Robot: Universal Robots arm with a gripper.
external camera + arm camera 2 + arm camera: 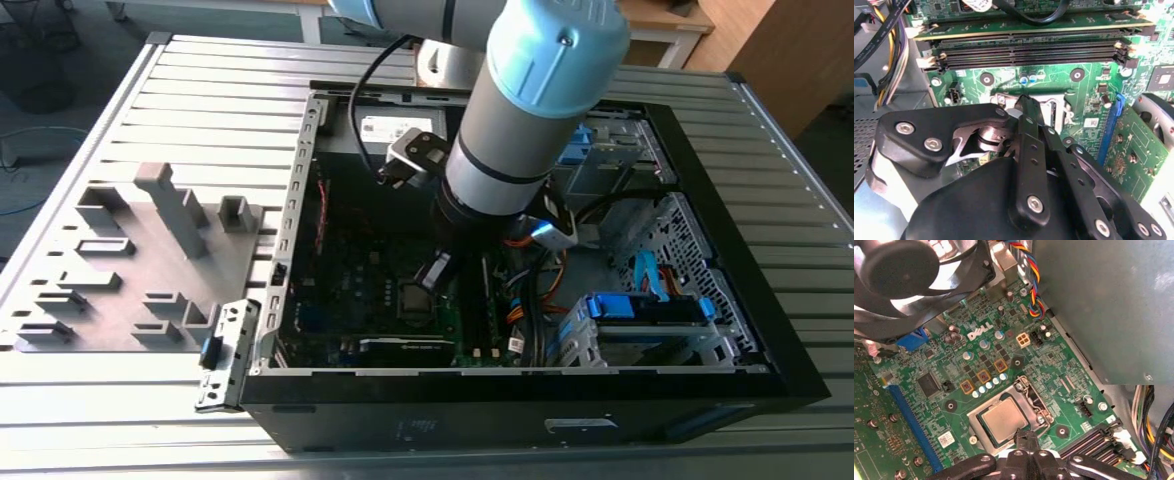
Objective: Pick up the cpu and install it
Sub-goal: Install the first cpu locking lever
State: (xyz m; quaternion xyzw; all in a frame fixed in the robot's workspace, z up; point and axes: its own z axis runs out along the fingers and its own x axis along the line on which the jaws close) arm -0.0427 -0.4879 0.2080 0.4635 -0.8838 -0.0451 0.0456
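Already your cpu lies flat inside the metal socket frame on the green motherboard, silvery top up. Just beside its edge hangs the gripper, black fingers drawn together and gripping nothing, deep within the black computer case.

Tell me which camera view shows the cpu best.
The first wrist view: the cpu lies flat in the motherboard socket, its pale metal top in full sight, with the gripper right at its edge. In the second wrist view the gripper's links cover the socket. In the exterior view that spot is small and dim.
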